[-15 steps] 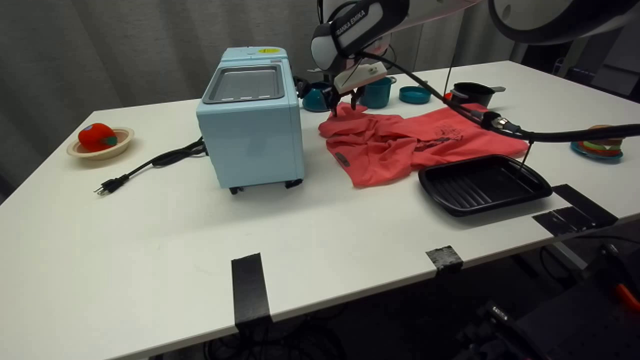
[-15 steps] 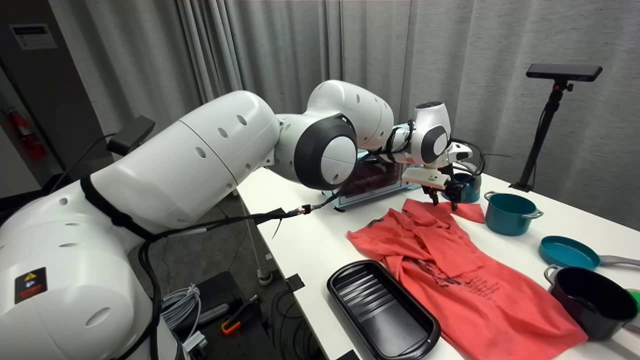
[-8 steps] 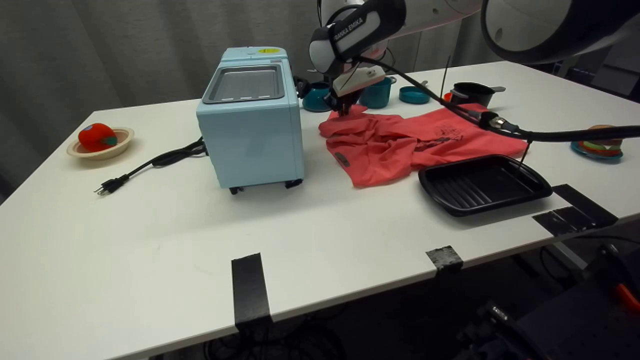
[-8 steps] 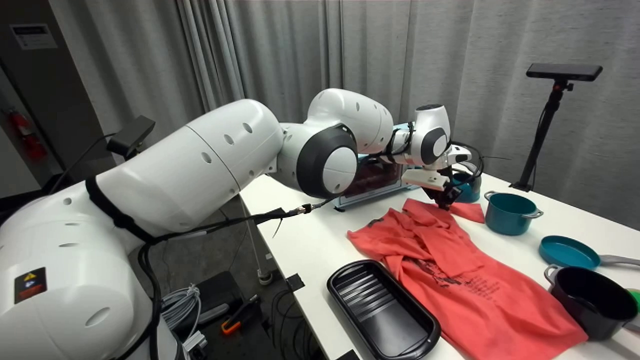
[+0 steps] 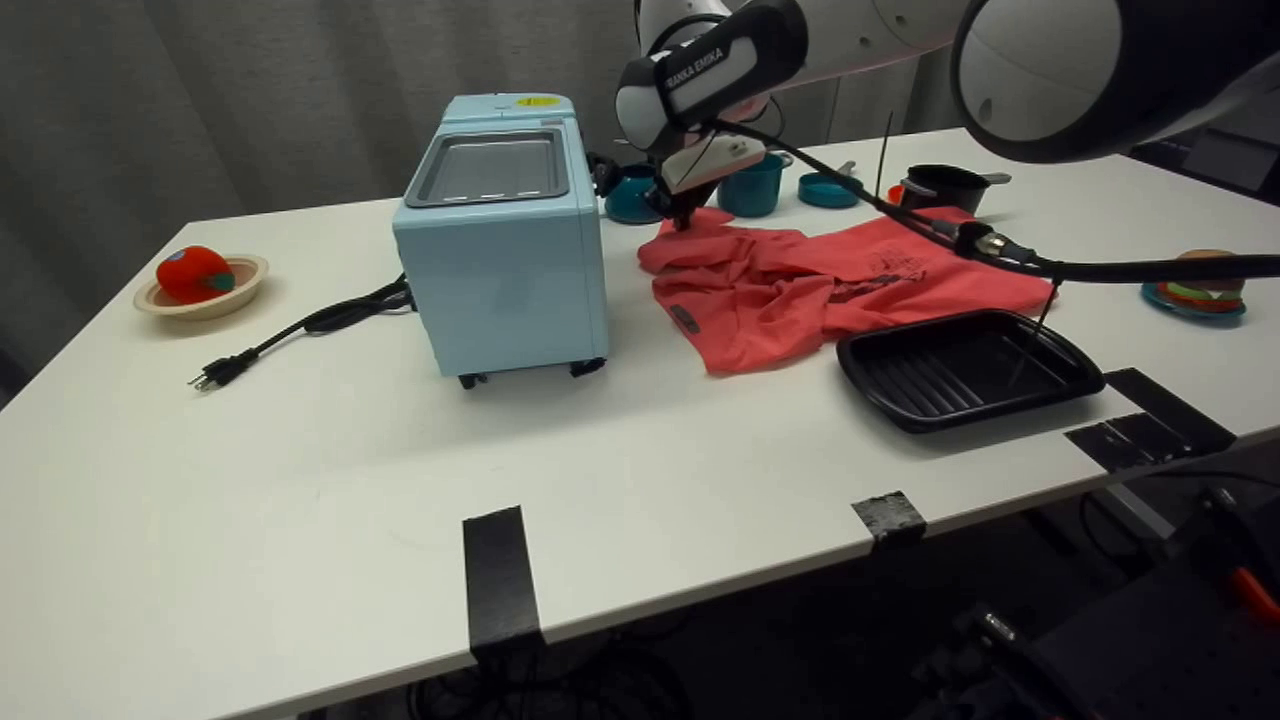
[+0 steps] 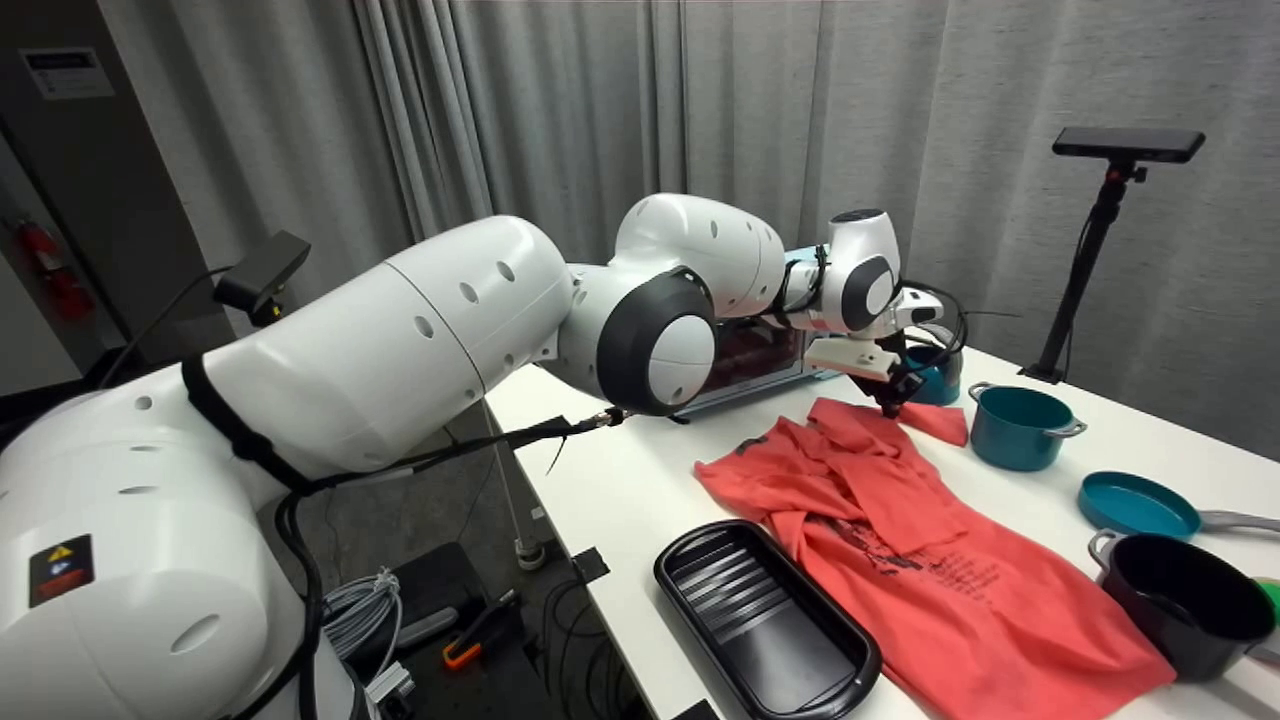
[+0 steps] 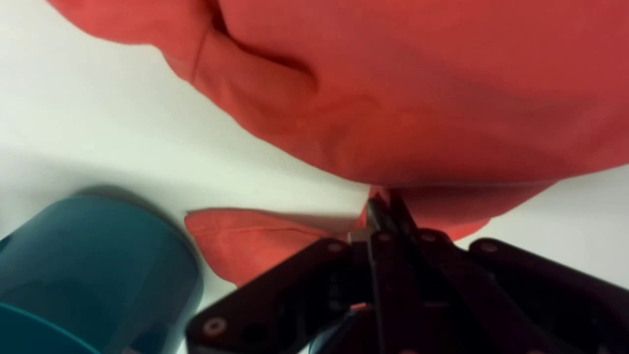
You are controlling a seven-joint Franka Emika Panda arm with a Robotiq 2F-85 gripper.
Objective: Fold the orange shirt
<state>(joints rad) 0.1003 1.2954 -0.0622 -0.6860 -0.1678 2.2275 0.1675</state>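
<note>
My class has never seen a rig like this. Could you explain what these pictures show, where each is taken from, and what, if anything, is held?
The machine is a robot arm, steered by a person, with a two-fingered tool at its end. The wide pictures come from cameras standing apart from it; the close-up comes from a camera on its wrist. On the white table lies an orange shirt, partly rumpled, with a black tray beside it. Nearby are a light blue appliance, teal pot, teal pan and black pot. In the close-up the tool is closed, seemingly pinching a little of the shirt's cloth.
</note>
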